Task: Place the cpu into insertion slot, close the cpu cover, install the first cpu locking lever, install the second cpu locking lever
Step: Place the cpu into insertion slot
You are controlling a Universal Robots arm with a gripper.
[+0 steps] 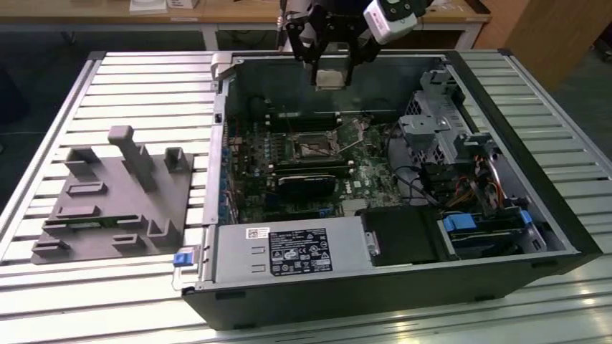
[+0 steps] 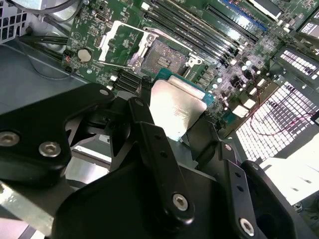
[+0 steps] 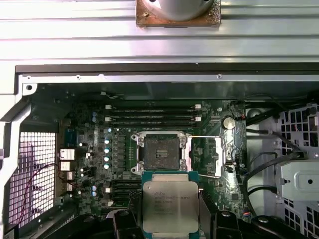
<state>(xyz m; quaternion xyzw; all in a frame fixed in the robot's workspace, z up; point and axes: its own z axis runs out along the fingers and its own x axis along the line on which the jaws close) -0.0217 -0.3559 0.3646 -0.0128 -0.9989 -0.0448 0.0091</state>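
**CPU pinched over the open case, socket bare**

A slatted aluminium table [image 1: 143, 79] is seen under everything. An opened PC case [image 1: 550, 215] is laid on its side on it, and a grey moulded fixture [image 1: 115, 193] is parked beside the case on the exterior view's left.

The gripper [image 1: 330, 70] is held above the case's open interior. The cpu [image 1: 330, 79] is clamped between the jaws by 2 opposite edges, flat, with its metal top facing up. That edge grip is probably used so the underside isn't touched and the chip can be brought down level. The cpu is well apart from the insertion slot [image 1: 311, 147], which sits near the middle of the motherboard [image 1: 287, 201] and isn't filled yet.

In the first wrist view the socket is looked at nearly straight down. Its dark centre is bare, and the cpu cover [image 3: 212, 157] is swung open to one side, so the way in is left free. The chip's outline looks roughly squared up with the socket there, which can't be judged from the exterior view.

In the second wrist view the black fingers [image 2: 159, 164] are shown close up, pressed against the chip's sides.

Height is only given by the exterior view, since the gap between chip and board gets flattened in both wrist views. A thin wire is made out by the socket, but which lever it is can't be told.
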